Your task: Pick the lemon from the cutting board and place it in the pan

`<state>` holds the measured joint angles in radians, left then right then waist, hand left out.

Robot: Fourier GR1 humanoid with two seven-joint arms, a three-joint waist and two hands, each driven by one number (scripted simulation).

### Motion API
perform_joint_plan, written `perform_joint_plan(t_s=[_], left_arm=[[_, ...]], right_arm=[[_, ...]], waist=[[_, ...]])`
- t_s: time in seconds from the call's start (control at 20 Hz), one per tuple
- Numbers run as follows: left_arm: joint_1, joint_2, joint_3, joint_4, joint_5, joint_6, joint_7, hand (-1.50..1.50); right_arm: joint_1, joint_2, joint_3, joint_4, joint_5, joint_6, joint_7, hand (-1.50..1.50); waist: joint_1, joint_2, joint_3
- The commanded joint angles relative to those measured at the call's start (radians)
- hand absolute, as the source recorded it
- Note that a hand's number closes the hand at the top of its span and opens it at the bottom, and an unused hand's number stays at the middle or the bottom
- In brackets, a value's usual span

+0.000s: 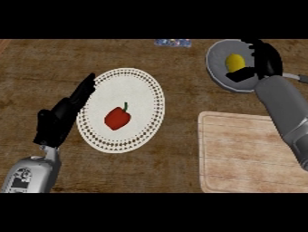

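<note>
No text, label or number can be read.

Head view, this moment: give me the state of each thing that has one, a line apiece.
lemon: in the pan, right hand at it
pan: on the counter, holding the lemon
cutting board: bare
red pepper: lying on the plate
plate: flat on the counter
right hand: over the pan, fingers curled at the lemon
left hand: open, resting beside the plate

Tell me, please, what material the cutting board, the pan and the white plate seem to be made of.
Cutting board: likely light wood, matte, with faint grain lines. Pan: probably metal, a dull grey surface with a slim grey handle. Plate: perhaps ceramic, white and matte, with a dotted rim pattern; its look leaves this open.
</note>
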<state>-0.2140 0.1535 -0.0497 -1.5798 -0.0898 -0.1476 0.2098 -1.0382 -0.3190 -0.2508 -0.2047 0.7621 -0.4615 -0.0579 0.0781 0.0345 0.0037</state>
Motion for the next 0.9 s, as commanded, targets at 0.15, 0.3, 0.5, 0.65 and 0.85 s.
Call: perform_joint_plan(t_s=[0.15,0.3,0.5,0.65,0.85], left_arm=[[-0.015,0.002,0.006,0.012,-0.003,-0.001,-0.014,0.00],[0.004,-0.002,-0.005,0.004,-0.014,0.003,-0.019,0.00],[0.048,-0.011,-0.014,-0.016,-0.002,-0.005,-0.016,0.00],[0.011,-0.020,-0.010,0.002,-0.018,0.017,0.000,0.00],[0.036,-0.018,-0.006,-0.016,-0.028,0.028,0.000,0.00]], right_arm=[[-0.008,0.001,-0.163,-0.035,-0.172,0.025,-0.174,-1.50],[0.021,0.003,-0.260,-0.067,-0.281,0.054,-0.292,-1.50],[0.027,-0.059,-0.351,-0.051,-0.382,0.190,-0.351,-1.50],[0.039,-0.103,-0.362,-0.024,-0.401,0.305,-0.396,-1.50],[0.128,-0.145,-0.376,-0.007,-0.428,0.462,-0.522,-1.50]], waist=[[0.003,0.007,0.003],[0.002,0.008,0.004],[0.001,0.000,0.003],[-0.018,-0.005,0.001],[-0.027,-0.010,0.001]])
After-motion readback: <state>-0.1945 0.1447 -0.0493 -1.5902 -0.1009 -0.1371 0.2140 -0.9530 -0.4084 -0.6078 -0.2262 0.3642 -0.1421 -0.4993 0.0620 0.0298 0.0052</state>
